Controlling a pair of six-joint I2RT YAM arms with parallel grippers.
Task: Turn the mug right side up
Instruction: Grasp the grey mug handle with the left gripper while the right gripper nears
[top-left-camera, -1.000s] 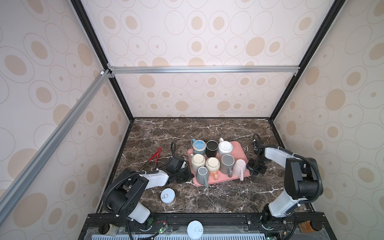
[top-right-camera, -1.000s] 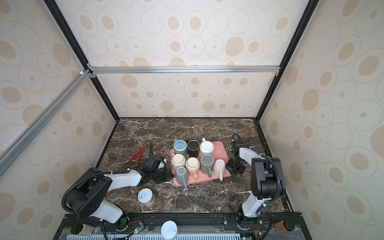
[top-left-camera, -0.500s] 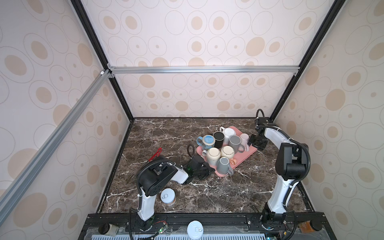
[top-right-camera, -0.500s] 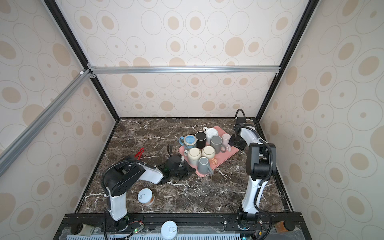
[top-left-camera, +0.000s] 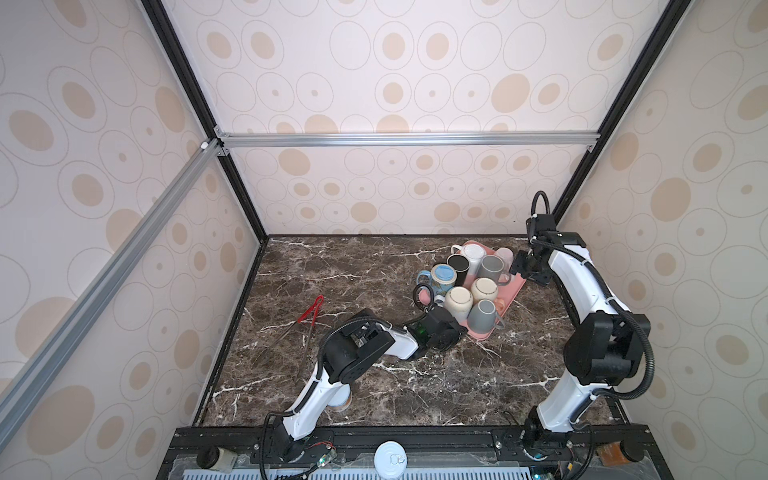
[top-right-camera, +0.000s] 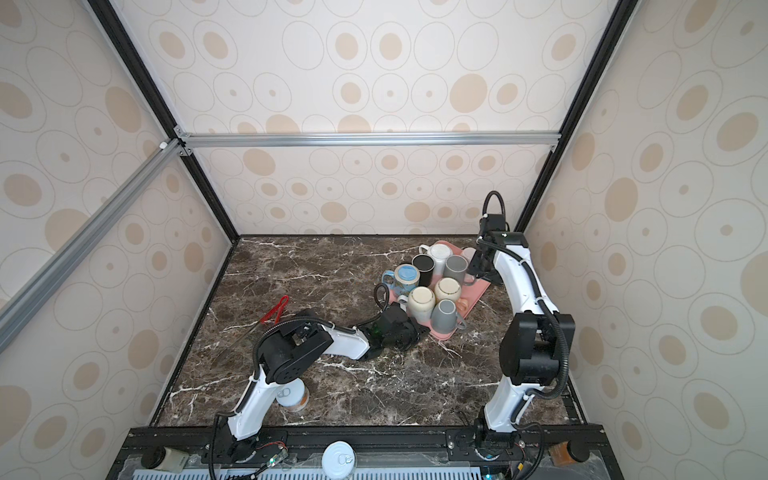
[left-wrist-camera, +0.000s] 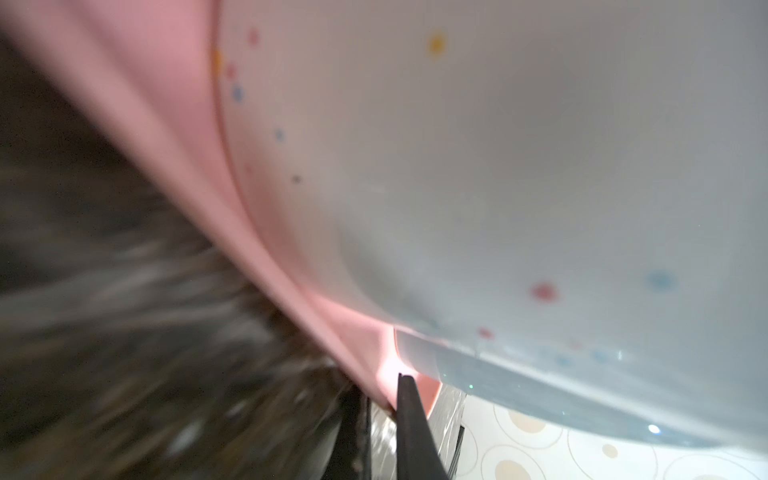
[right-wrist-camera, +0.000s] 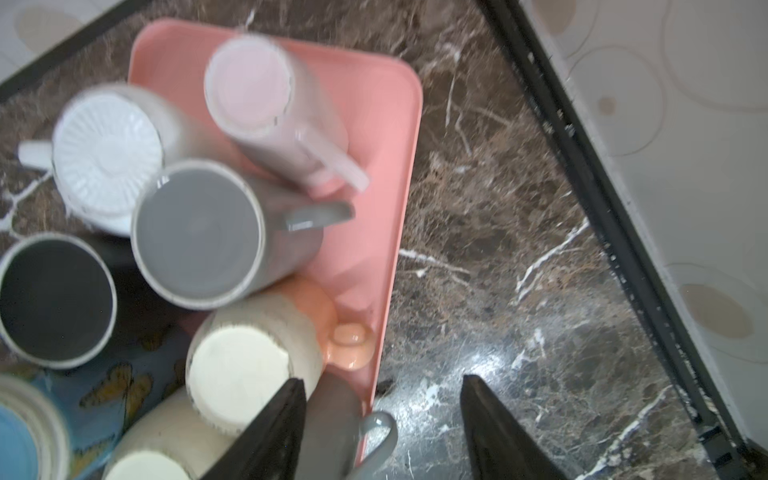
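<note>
The tray (top-left-camera: 514, 289) has been swung from the middle of the table (top-left-camera: 353, 270) to about two o'clock, its near corner pinched by the left gripper (left-wrist-camera: 384, 399). The right gripper (right-wrist-camera: 382, 378) has been opened and is held spread beside the tray's edge. The mugs (top-left-camera: 459, 301) are all seemingly base-up; the pink mug (right-wrist-camera: 249, 87) is brought within reach, none yet righted.

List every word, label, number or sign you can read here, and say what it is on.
No text can be read in any view.
Table can: side too small to read.
Rail can: lid only, no text.
Blue mug: butterflies, no words.
</note>
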